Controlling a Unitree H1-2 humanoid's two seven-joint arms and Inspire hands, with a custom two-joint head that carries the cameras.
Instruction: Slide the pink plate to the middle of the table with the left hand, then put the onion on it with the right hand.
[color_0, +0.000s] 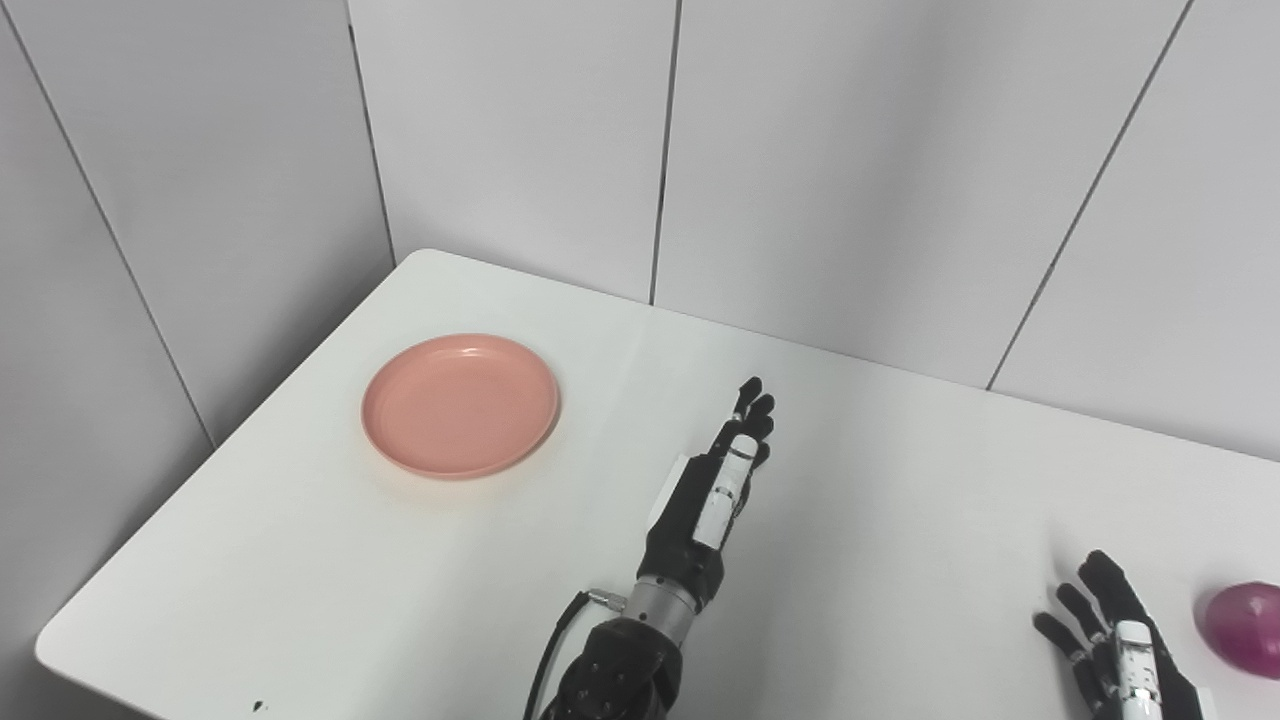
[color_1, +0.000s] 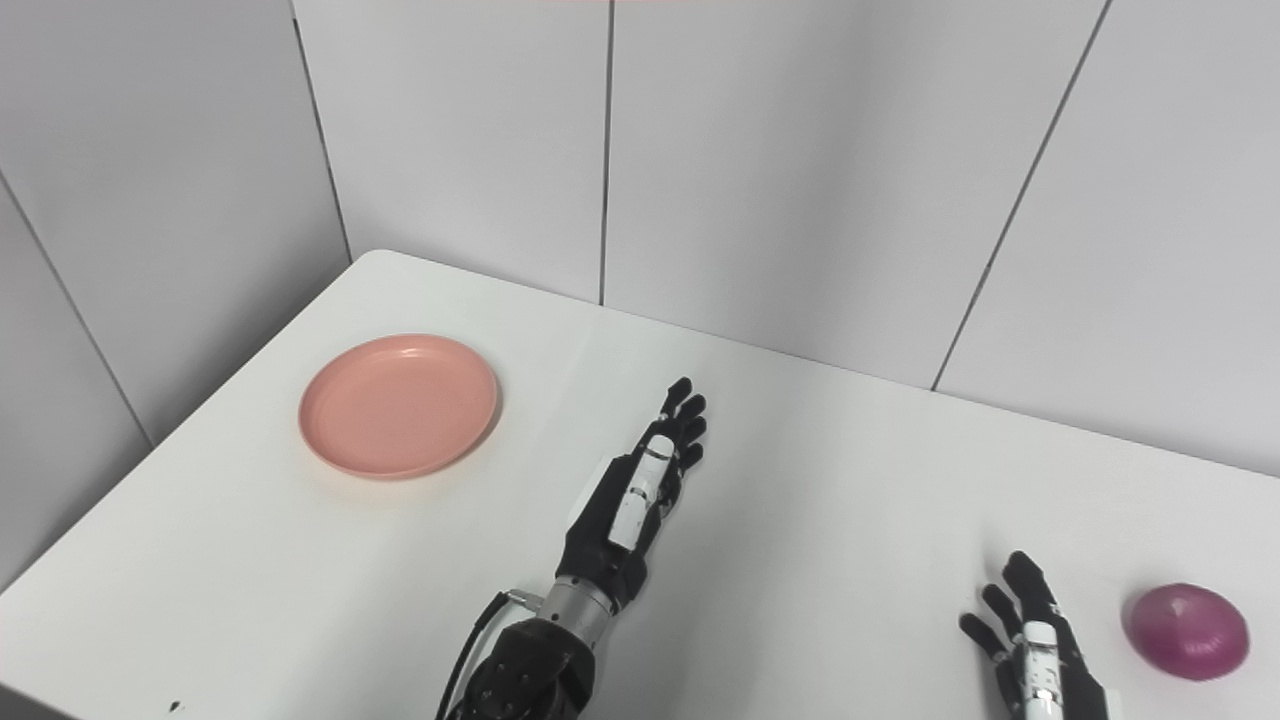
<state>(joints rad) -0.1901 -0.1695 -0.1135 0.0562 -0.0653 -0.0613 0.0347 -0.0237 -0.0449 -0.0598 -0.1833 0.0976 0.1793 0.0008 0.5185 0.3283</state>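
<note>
The pink plate (color_0: 460, 404) lies flat on the left part of the white table (color_0: 880, 470), with nothing on it. My left hand (color_0: 722, 478) rests near the table's middle, to the right of the plate and apart from it, fingers stretched out and holding nothing. A purple onion (color_1: 1187, 630) sits on the table at the far right. My right hand (color_1: 1030, 640) is low at the bottom right, just left of the onion and not touching it, its fingers spread apart.
Grey wall panels (color_0: 820, 150) stand close behind the table's far edge and along its left side. A small dark speck (color_0: 259, 706) marks the table near the front left edge.
</note>
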